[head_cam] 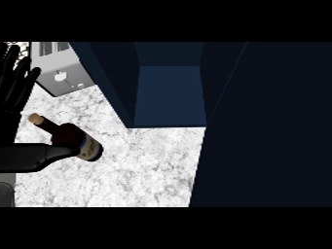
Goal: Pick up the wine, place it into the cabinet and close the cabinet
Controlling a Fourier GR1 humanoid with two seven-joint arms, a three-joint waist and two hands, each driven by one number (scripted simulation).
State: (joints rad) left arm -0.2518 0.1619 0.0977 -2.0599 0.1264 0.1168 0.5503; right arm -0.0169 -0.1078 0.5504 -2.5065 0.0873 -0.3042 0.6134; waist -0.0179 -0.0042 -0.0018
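- Wine (71,138) sits on the speckled bench (132,165), left-centre in the head view, in front and to the left of the open cabinet (170,92); cork end points up-left, labelled band near the lower right of the body.
- Whether bottle stands or leans: cannot tell from this steep angle (looks tilted toward the left).
- Left hand (7,80) at the upper left edge, fingers straight and spread, holding nothing; open around the bottle, thumb reaching across the bottle's body.
- Dark rounded shape at the lower left edge, against the bottle's lower side: the left hand's thumb, stretched out toward the bottle.
- Right hand: not seen anywhere.
- Cabinet: dark blue, mouth open toward the bench, a door panel (276,126) fills the right side; nothing inside that shows.
- Grey appliance (59,68) at top, behind the bottle, just left of the cabinet.
- Handling, my guess: glass, rigid, smooth, likely slippery and breakable, weight low in the body, so top-heavy grabs at the neck may swing.
- Best hold: wrap round the wide body near the label band, not the thin neck.
- Task progress: bottle not in cabinet, door not shut.
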